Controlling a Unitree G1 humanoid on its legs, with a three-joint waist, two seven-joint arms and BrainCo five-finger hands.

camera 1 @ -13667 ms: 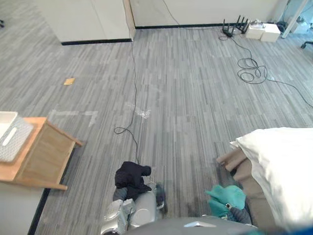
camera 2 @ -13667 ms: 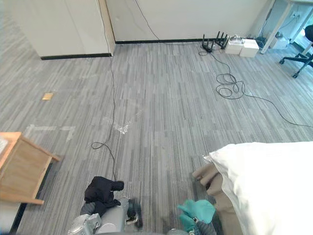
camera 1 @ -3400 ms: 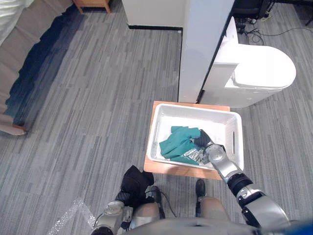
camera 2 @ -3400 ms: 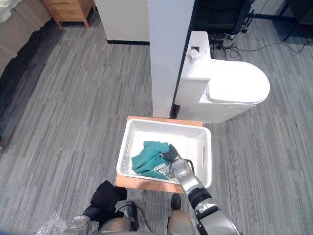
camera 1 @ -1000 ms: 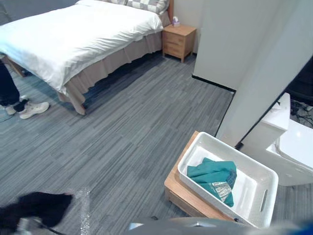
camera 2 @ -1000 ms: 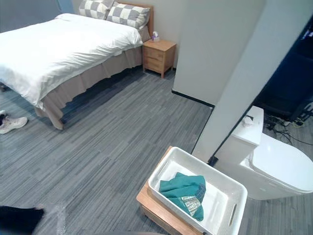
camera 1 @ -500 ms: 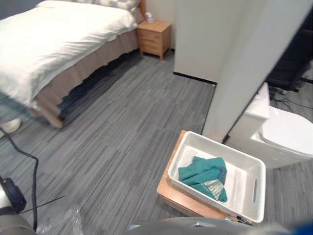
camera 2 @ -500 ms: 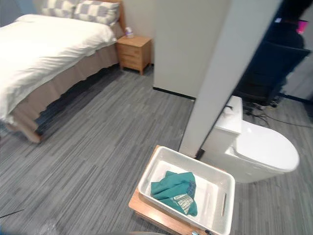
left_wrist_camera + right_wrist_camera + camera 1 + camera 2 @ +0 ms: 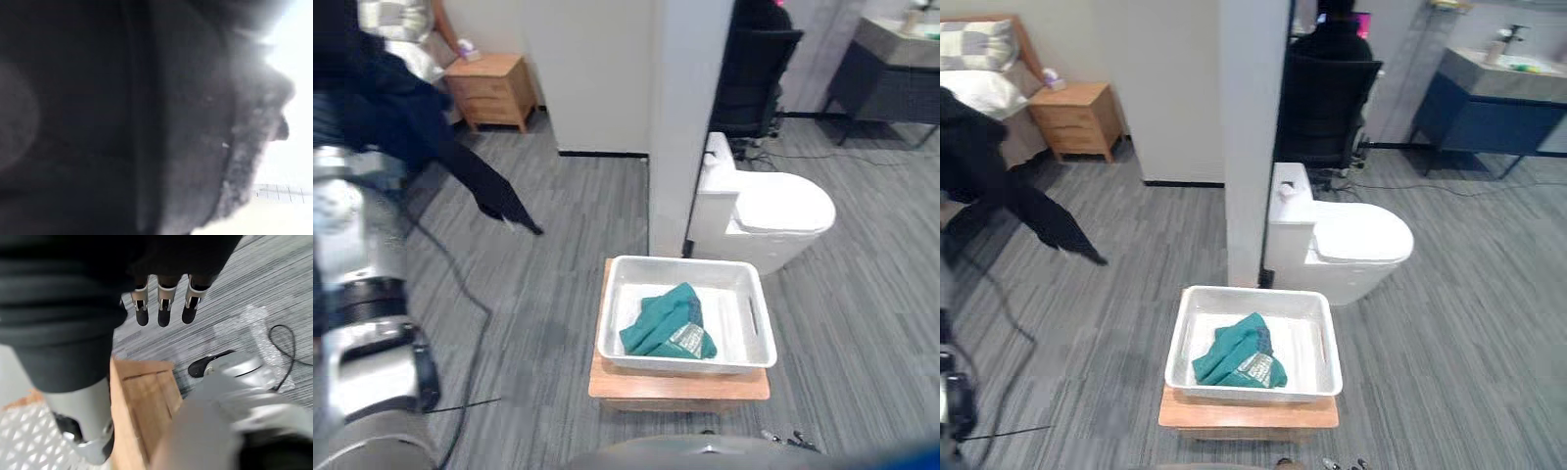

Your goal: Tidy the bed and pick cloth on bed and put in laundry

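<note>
The black cloth (image 9: 401, 117) hangs at the upper left of the left eye view, draped over the raised left arm, with one long tail trailing down toward the floor. The left hand is buried in it, so I cannot tell how firmly it is held. In the right wrist view the right hand (image 9: 165, 298) hangs with its fingers straight and loose, holding nothing, above the floor beside the wooden bench (image 9: 675, 384).

The white basket (image 9: 677, 262) sits on that bench at the lower centre, with a teal cloth (image 9: 666, 321) already lying inside it. The black cloth is well apart from the basket, so the last piece of laundry is not yet in.

Likely troubles from here:

- The hold on the black cloth cannot be checked. If it is only draped, a quick swing toward the basket could shed it onto the floor.
- The trailing tail may catch the basket rim or hang outside it, leaving the cloth half in.
- The pillar (image 9: 685, 117) and toilet (image 9: 773, 211) stand just behind the basket — a wide reach could brush them.
- The bench is low and the basket merely rests on it, so a push from the arm might shift it.
</note>
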